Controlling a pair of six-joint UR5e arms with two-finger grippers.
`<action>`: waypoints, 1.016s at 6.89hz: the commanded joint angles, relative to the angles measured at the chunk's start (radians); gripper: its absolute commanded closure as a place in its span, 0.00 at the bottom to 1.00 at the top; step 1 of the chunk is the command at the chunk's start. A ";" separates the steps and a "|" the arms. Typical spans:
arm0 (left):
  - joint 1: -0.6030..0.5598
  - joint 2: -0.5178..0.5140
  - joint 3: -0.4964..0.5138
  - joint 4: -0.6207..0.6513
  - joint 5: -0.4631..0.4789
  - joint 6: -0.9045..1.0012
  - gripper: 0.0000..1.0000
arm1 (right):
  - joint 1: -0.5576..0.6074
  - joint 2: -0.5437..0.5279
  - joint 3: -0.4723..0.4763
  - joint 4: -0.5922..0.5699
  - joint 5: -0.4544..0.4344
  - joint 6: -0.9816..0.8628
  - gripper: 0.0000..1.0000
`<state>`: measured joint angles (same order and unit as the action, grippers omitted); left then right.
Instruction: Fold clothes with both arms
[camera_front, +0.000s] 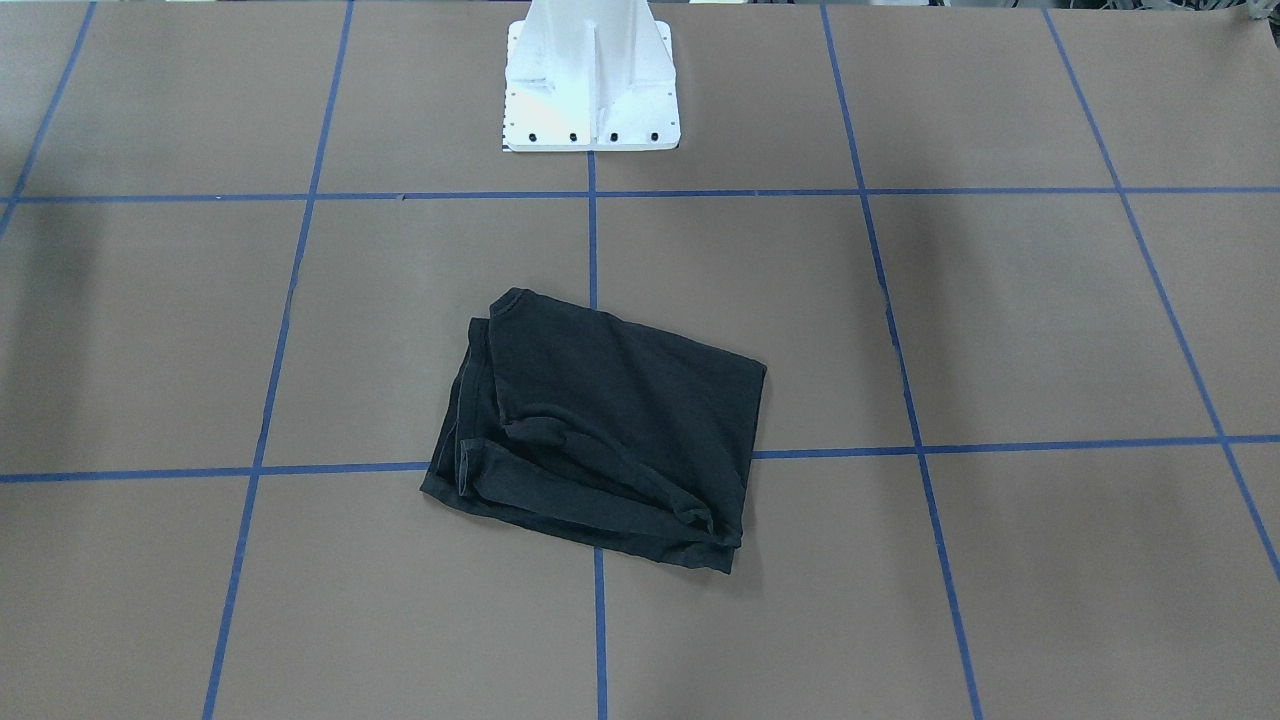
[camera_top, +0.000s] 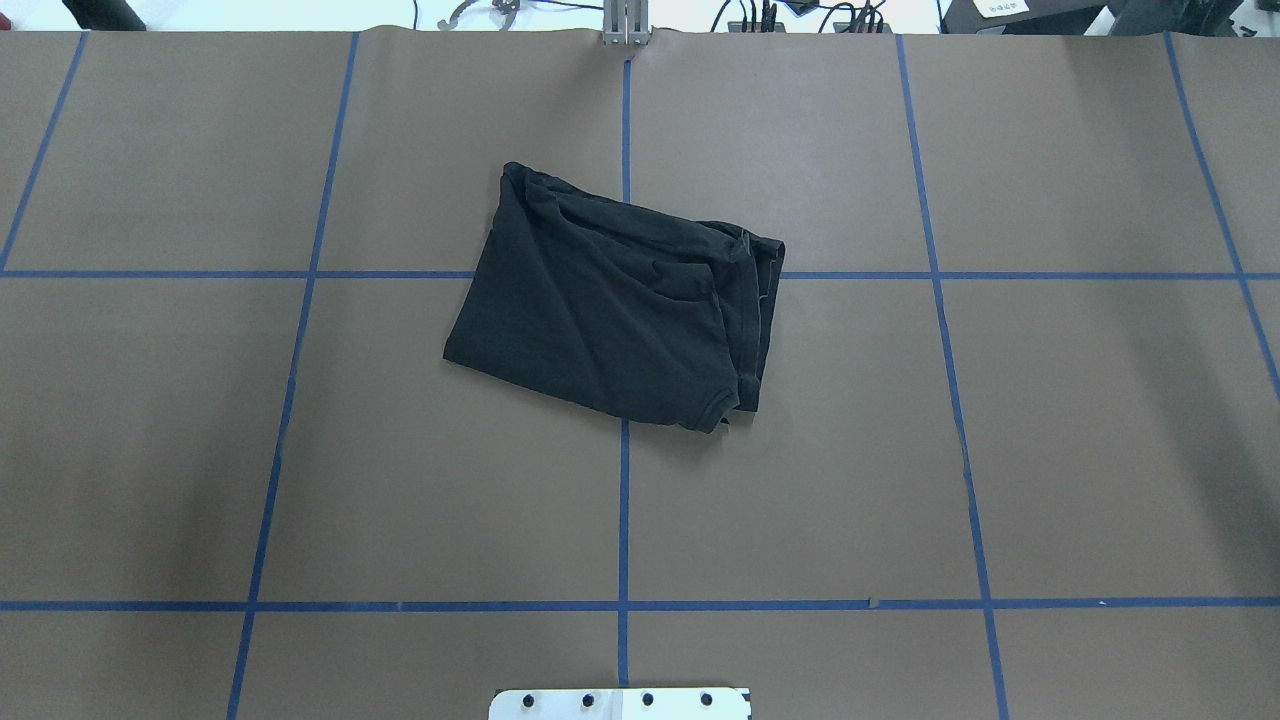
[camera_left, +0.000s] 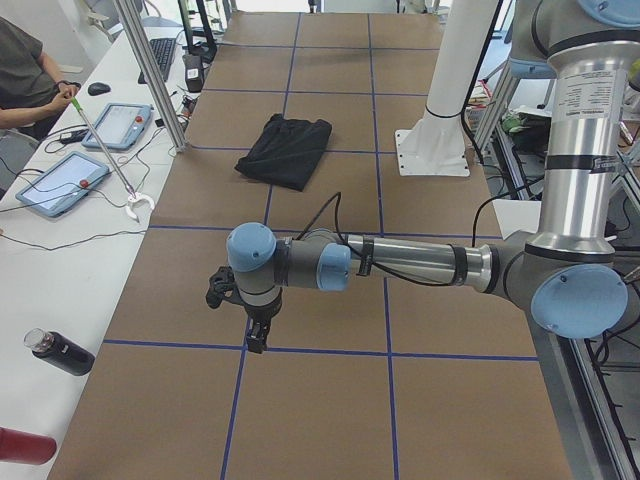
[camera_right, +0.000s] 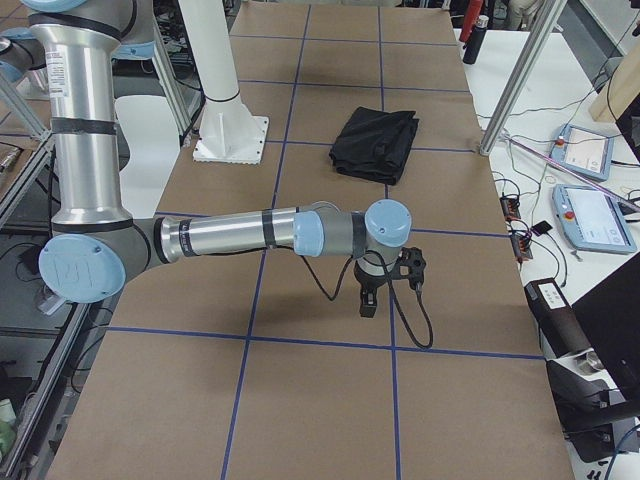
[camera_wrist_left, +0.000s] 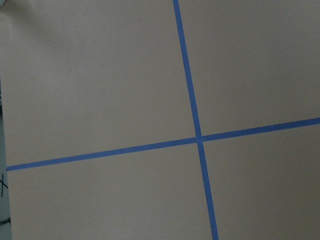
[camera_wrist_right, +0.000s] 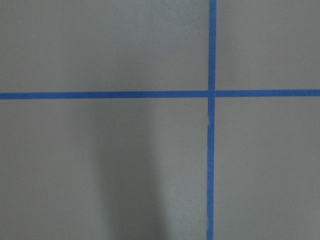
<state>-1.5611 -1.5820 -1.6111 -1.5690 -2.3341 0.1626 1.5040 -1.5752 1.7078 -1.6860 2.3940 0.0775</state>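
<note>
The black T-shirt (camera_front: 600, 430) lies folded into a rough rectangle at the middle of the brown table, plain black side up, with no logo showing. It also shows in the overhead view (camera_top: 620, 300) and in both side views (camera_left: 285, 148) (camera_right: 377, 142). My left gripper (camera_left: 257, 340) hangs over the table far from the shirt, toward the table's left end. My right gripper (camera_right: 368, 305) hangs over the table toward the right end, also far from the shirt. I cannot tell whether either is open or shut. Neither holds the shirt.
The white pedestal base (camera_front: 590, 90) stands behind the shirt. Blue tape lines (camera_wrist_left: 192, 105) (camera_wrist_right: 211, 120) cross the brown table under both wrist cameras. Tablets (camera_left: 70, 180), cables and a dark bottle (camera_left: 60, 352) lie on the operators' white bench. A person (camera_left: 25, 85) sits there.
</note>
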 joint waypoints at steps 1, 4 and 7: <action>-0.002 0.007 0.010 -0.006 -0.018 0.029 0.00 | 0.010 -0.026 0.001 0.000 -0.003 -0.010 0.00; -0.002 0.008 0.008 -0.017 -0.016 0.029 0.00 | 0.030 -0.040 0.001 0.002 -0.027 -0.016 0.00; -0.002 0.008 0.013 -0.017 -0.014 0.023 0.00 | 0.065 -0.094 -0.007 0.000 -0.026 -0.079 0.00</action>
<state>-1.5631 -1.5739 -1.6008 -1.5858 -2.3497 0.1887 1.5583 -1.6532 1.7060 -1.6846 2.3682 0.0141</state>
